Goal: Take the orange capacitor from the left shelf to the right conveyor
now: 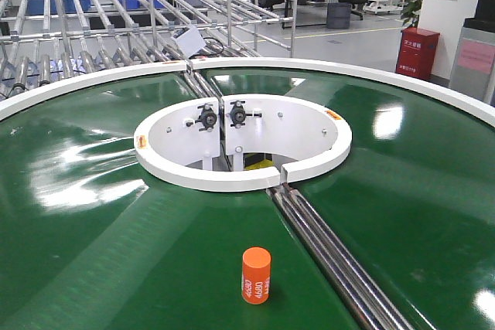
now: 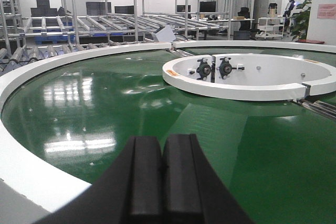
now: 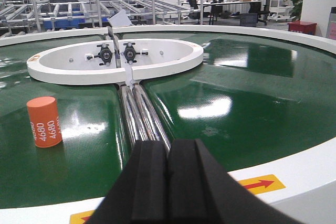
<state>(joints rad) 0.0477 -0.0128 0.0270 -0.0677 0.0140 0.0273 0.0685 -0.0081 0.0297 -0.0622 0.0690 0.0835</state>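
Note:
The orange capacitor point(image 1: 256, 275) stands upright on the dark green belt of the right conveyor point(image 1: 93, 214), near the front, just left of the steel seam rollers. It also shows in the right wrist view point(image 3: 44, 121), to the left and ahead of my right gripper. My right gripper point(image 3: 167, 174) is shut and empty, above the conveyor's white outer rim point(image 3: 294, 174). My left gripper point(image 2: 163, 174) is shut and empty, over the belt's left near edge point(image 2: 31, 177). Steel roller racks with blue bins point(image 1: 77, 1) stand behind the conveyor.
A white central ring point(image 1: 240, 175) with two black knobs sits mid-turntable. Steel seam rollers point(image 1: 332, 256) run from the ring to the front. Yellow stickers with red arrows point(image 3: 260, 183) mark the rim. A red cabinet point(image 1: 418, 52) and desks stand far right.

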